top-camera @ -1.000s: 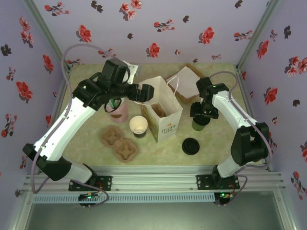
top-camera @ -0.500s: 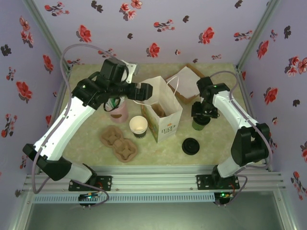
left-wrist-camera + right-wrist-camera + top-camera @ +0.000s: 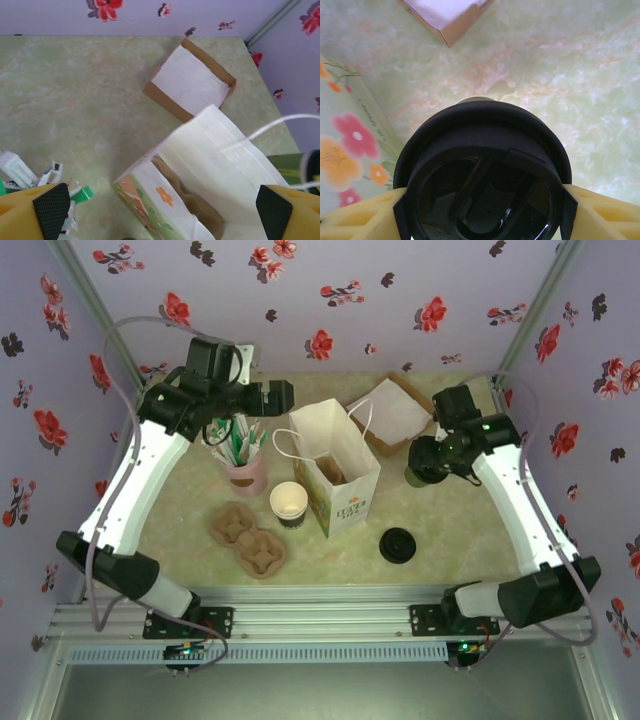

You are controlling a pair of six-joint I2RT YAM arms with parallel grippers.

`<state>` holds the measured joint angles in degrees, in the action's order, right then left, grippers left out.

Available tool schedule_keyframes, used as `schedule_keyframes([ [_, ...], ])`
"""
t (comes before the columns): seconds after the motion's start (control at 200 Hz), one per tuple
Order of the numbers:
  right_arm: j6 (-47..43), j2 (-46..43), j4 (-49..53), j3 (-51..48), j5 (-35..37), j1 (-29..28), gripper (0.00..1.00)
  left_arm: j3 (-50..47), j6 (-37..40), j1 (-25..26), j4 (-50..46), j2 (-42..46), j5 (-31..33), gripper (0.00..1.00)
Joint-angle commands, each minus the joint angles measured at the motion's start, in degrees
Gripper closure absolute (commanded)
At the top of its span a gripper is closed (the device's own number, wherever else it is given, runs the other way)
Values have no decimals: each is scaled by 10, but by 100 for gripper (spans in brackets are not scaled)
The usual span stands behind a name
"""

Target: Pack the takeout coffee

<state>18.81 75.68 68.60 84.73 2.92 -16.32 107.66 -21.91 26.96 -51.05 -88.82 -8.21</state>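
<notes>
Room first: the table is boxed in by flowered walls on three sides. The bare green patches are at lower right in the top view and across the upper left of my left wrist view.

My left gripper hangs at upper left, above the pink cup of stirrers. Its fingers are spread wide with nothing between them. My right gripper sits at the right, close to the wall, clamped on a green cup with a black top. In the right wrist view that black top bulges between both yellow fingers.

The takeout coffee stands open mid-frame, just beside the left face of the paper bag. Its black lid lies flat on its own at the bag's lower right, apart from the cup. The pulp carriers lie at the cup's lower left.

Writing-wise, the bag has a flower print and some lettering on its side, too small for me to read. The right wrist view catches a line of small print too, also unreadable.

The left wrist view looks down into the bag's mouth, where something brown sits inside. Beyond the bag is a brown tray lined with white paper.
</notes>
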Motion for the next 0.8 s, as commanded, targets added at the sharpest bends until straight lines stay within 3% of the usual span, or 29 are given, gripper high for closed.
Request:
schedule_keyframes([
  [0.0, -8, -22, 53, 41, -3, -14, 30, 28, 4, -20, 3, -35, -18, 4],
  [0.195, -7, -40, 97, 104, -8, -41, 30, 71, 19, -40, -3, -92, -30, 13],
  [0.525, -6, -58, 160, 206, -8, -68, 30, 164, 46, -72, -36, -231, -28, 42],
  [0.795, -5, -51, 183, 287, -58, -99, 30, 190, 68, -48, -39, -296, -57, 50],
])
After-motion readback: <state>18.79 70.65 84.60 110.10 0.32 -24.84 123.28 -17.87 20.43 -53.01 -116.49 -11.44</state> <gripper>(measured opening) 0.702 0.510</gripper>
